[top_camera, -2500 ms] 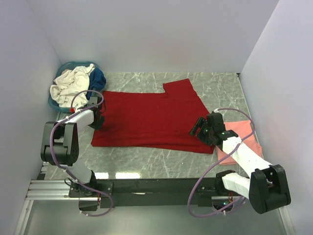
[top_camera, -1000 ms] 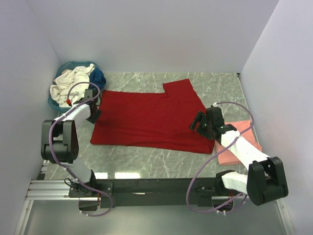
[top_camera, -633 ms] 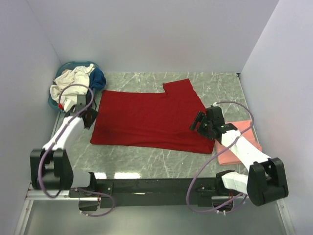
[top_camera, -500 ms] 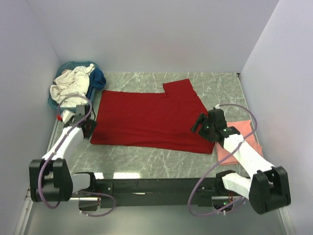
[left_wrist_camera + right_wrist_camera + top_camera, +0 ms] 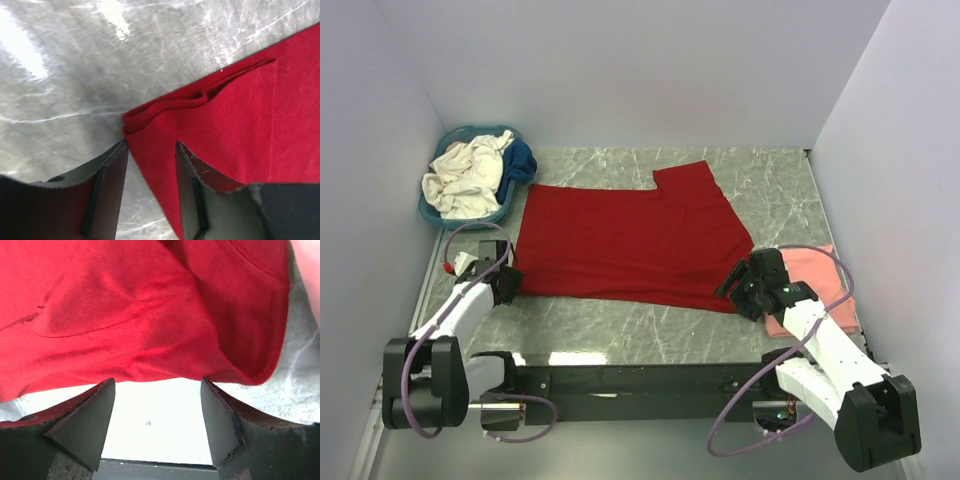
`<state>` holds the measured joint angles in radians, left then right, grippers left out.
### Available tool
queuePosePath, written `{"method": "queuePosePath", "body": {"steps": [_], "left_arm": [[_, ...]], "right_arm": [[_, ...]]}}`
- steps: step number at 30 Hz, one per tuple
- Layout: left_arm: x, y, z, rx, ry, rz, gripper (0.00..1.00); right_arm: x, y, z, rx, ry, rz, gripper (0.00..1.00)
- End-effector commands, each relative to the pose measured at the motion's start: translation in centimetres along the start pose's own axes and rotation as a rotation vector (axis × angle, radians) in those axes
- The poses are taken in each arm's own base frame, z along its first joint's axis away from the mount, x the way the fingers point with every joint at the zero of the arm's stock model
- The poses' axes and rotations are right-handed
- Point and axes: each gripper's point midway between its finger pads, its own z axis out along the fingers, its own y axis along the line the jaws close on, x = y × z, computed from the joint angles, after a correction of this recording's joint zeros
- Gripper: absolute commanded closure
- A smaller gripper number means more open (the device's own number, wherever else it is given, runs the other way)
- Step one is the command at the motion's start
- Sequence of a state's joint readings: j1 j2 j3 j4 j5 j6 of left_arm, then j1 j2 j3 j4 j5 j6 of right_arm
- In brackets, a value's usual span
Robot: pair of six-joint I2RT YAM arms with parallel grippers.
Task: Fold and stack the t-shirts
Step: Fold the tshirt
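The deep red t-shirt (image 5: 630, 240) lies spread flat across the middle of the marble table. My left gripper (image 5: 507, 284) is open at the shirt's near left corner. In the left wrist view the folded red corner (image 5: 165, 107) lies between my left gripper's (image 5: 150, 145) spread jaws. My right gripper (image 5: 734, 287) is open at the shirt's near right corner. In the right wrist view the red hem (image 5: 150, 315) lies just ahead of my right gripper (image 5: 157, 382). The salmon pink shirt (image 5: 817, 282) lies folded at the right, beside the right arm.
A teal basket (image 5: 460, 133) at the far left corner holds a cream-white shirt (image 5: 465, 175) and a dark blue one (image 5: 522, 160). White walls close in the table on three sides. A black rail (image 5: 640, 378) runs along the near edge.
Both arms have drawn back toward the near edge. The left gripper slid from the shirt's left edge to its near left corner. The right gripper moved down to the near right corner.
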<state>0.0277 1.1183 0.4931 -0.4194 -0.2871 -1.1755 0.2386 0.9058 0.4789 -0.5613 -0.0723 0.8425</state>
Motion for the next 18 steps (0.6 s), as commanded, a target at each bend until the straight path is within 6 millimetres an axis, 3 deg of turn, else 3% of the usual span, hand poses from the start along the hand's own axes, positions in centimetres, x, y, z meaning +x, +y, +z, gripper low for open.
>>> {"method": "queuePosePath", "body": {"steps": [1,6,18], "left_arm": [[0.1,-1.4,0.6,0.049,0.009,-0.021,0.54],[0.5,-1.7,1.2,0.058,0.021,-0.011,0.59],[-0.6,-1.6,1.3,0.035,-0.024,0.001,0.77]], "right_arm": [[0.7,-0.8,0.2,0.026,0.024,0.076,0.25],[1.4,-1.3,0.7,0.052,0.049,0.128,0.26],[-1.3,-3.6,0.6,0.173,-0.090,0.145,0.34]]}}
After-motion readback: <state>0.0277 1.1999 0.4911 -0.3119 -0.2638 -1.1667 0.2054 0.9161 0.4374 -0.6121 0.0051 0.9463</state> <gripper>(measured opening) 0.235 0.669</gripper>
